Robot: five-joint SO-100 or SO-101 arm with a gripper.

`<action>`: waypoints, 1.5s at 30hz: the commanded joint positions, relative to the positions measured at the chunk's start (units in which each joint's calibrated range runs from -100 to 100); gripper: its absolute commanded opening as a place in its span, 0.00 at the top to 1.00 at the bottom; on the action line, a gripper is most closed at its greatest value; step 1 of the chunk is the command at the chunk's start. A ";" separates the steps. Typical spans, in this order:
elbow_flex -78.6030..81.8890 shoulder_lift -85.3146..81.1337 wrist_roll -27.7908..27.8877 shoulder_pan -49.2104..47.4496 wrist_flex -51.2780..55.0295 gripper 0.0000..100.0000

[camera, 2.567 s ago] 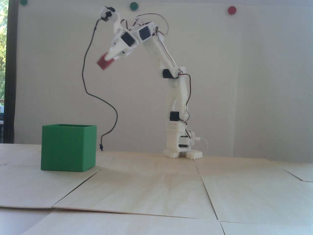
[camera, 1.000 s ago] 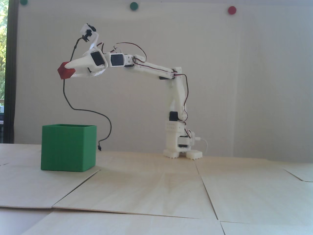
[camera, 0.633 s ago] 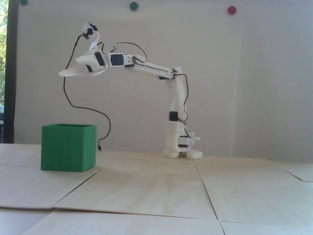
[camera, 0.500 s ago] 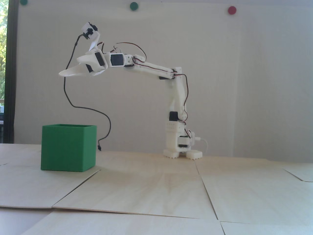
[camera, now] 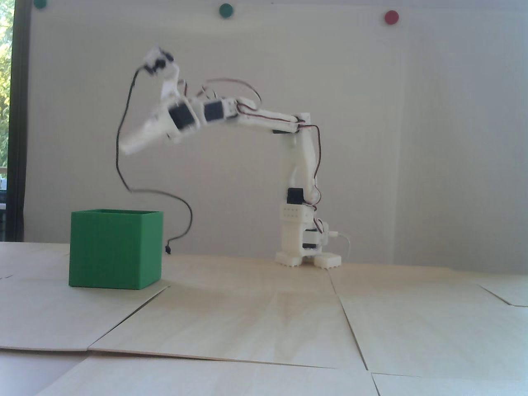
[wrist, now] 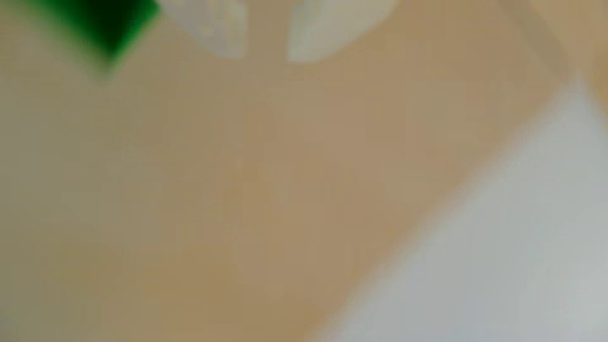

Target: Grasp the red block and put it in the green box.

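The wooden table [camera: 264,313] lies wide under me, and the green box [camera: 115,249] stands on it at the left in the fixed view. My gripper [wrist: 266,56] hangs high above the box, blurred; my fingers [wrist: 223,29] are a little apart and hold nothing. The red block I cannot see anywhere.
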 commanded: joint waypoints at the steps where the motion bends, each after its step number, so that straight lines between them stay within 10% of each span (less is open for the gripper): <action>1: 7.93 -17.08 0.28 -3.79 6.96 0.98; 21: 100.66 -89.88 2.00 -26.95 9.65 0.98; 33: 100.92 -103.86 11.53 -31.69 54.93 0.98; 45: 100.92 -107.33 12.20 -26.79 55.44 0.97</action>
